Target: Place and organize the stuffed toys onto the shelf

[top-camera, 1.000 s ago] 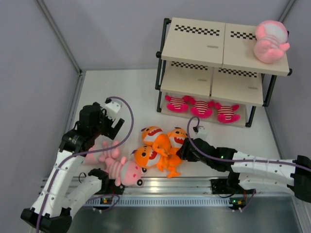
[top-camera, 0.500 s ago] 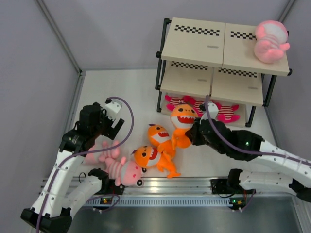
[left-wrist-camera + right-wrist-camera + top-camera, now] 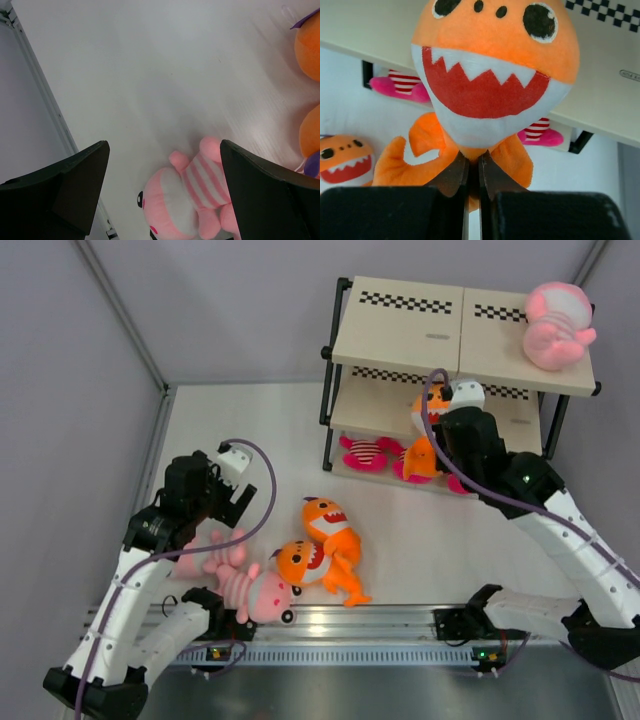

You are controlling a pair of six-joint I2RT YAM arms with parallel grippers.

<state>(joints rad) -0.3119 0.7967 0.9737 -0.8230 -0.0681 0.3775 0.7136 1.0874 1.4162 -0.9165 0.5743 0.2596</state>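
Note:
My right gripper [image 3: 438,440] [image 3: 472,162] is shut on an orange shark [image 3: 428,408] [image 3: 490,60] at its neck and holds it in the air in front of the middle board of the shelf [image 3: 400,330] [image 3: 605,80]. Two more orange sharks [image 3: 325,520] [image 3: 305,562] lie on the table. A pale pink striped doll [image 3: 245,585] [image 3: 185,200] lies below my open, empty left gripper [image 3: 235,505] [image 3: 162,150]. Magenta creatures [image 3: 365,453] [image 3: 400,85] sit on the bottom tier. Another pink doll [image 3: 555,325] lies on the top board.
The grey enclosure walls close in left and right. A metal rail [image 3: 400,625] runs along the near edge. The shelf's black posts [image 3: 330,390] stand at its corners. One table shark shows at the lower left of the right wrist view [image 3: 345,160].
My right arm has lifted one orange shark off the pile and carried it up and back to the shelf's middle tier. The left arm has not moved.

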